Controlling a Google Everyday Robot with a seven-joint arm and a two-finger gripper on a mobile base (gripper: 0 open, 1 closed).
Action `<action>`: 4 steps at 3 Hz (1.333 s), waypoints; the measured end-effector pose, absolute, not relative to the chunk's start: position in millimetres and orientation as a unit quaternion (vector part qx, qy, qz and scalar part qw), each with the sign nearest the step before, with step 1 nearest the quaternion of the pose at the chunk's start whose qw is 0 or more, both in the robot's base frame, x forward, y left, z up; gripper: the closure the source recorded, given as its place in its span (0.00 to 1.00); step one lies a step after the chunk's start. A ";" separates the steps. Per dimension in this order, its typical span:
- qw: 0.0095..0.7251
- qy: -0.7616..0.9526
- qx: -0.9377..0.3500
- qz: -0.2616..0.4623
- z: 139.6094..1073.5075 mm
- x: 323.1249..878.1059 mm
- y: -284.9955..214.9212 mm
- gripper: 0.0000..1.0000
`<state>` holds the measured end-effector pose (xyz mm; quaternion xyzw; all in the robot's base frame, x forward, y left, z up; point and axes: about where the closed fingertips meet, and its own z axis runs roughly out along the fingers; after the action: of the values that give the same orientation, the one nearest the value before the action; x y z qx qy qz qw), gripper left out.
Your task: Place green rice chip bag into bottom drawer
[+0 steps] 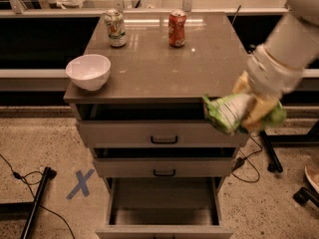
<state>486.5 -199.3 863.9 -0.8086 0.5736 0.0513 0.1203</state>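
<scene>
From where I stand, the grey-beige three-drawer cabinet [164,68] fills the middle of the room. Its wide, deep bottom drawer [164,198] is pulled well out at six o'clock, and its plain floor looks bare as far as I can see. The robot's white arm [294,39] slants down from two o'clock. Its yellowish gripper [254,111] is clamped on the crinkled lime-green rice chip bag [227,113]. The bag hangs in the air at three o'clock, just off the cabinet's front right corner, about level with the top drawer's front and well above the open one. To my eye the carry is the step in hand. The bag has to go down and across towards six o'clock until it is over the middle of the open box. It must pass in front of the two shallower black-handled drawers [164,133], which both stand slightly out. I'd bring it low inside the walls before letting go, since so light a bag could catch a lip or slide off the front wall. The bag looks soft and crumpled. A white label panel with dark print faces outward, and its loose end pokes out of the grip toward nine o'clock. The white bowl [88,71] and the two soda cans [177,28] on top are well apart from that path.
</scene>
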 end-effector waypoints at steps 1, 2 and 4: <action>0.159 0.658 -0.724 0.132 817.8 438.6 -211.7 1.00; 0.170 0.671 -0.704 0.157 811.8 425.3 -209.1 1.00; 0.284 0.626 -0.677 0.263 733.5 430.8 -215.3 1.00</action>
<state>430.8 -215.3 733.5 -0.6768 0.6262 0.2626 0.2843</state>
